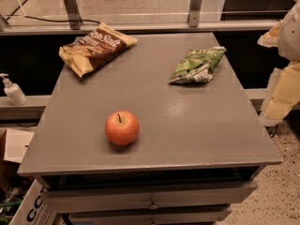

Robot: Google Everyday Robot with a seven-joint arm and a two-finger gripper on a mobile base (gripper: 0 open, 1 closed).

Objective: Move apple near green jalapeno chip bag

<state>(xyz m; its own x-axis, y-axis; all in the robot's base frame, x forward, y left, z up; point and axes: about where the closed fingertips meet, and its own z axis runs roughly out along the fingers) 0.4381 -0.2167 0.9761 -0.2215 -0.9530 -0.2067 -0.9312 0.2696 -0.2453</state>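
Observation:
The apple (122,127) is round and red-orange with a short dark stem. It sits upright on the grey cabinet top (187,125), left of centre and near the front edge. The green jalapeno chip bag (198,65) lies crinkled at the back right of the top, well apart from the apple. My gripper (277,100) shows as white and pale yellow parts at the right edge of the camera view. It hangs beyond the right side of the cabinet, away from both things and holding nothing that I can see.
A larger brown-and-yellow chip bag (96,47) lies at the back left of the top. A white pump bottle (13,91) stands on a ledge to the left. A drawer front (150,198) sits below the front edge. A rail (140,27) runs behind.

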